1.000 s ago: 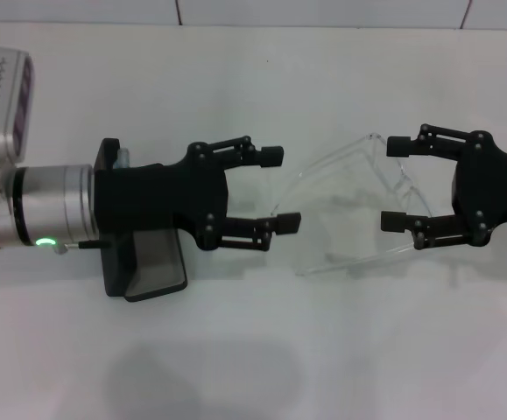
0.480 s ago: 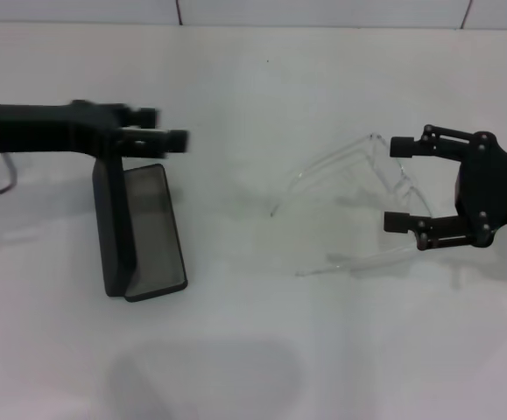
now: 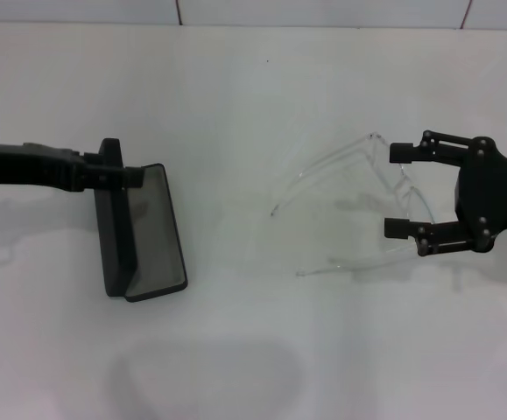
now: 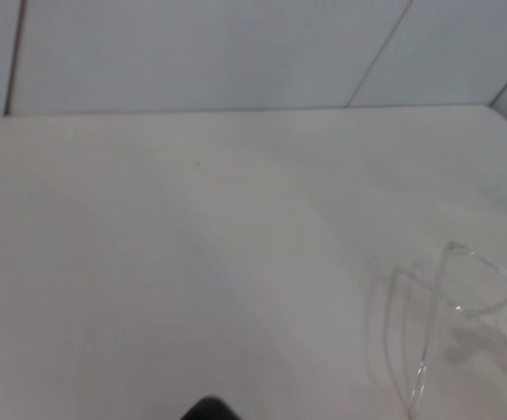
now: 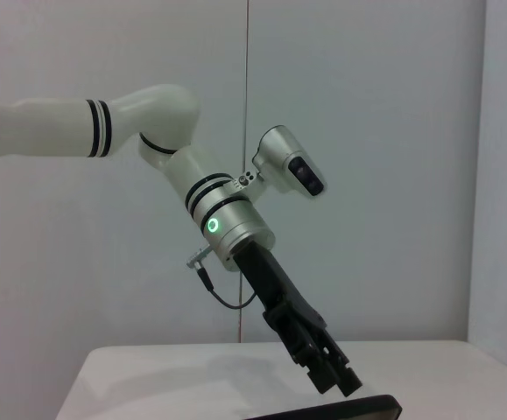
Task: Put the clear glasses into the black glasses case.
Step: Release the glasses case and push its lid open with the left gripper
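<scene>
A: Right hand [image 3: 397,190] is out on the right side of the bench [image 3: 253,350], fingers spread wide apart, nothing clamped between them.

B: And the clear glasses [image 3: 358,201]?

A: Lying on the bench with the lens end well below those spread fingers. The far fingertip [image 3: 399,151] is well above the lens corner, not touching it. Both thin arms of the glasses trail away toward the middle of the bench.

B: Over to the left hand [image 3: 129,178].

A: It reaches in low from the left edge, tip right at the upright lid of the black glasses case [image 3: 139,229]. Seen side-on, so fingers together or apart, I can't tell.

B: The case itself?

A: Open, on the left part of the bench, grey lining facing up, lid standing on its left edge. Well apart from the glasses.

B: Left wrist camera?

A: Bare bench, and the glasses [image 4: 463,324] off at one side.
</scene>
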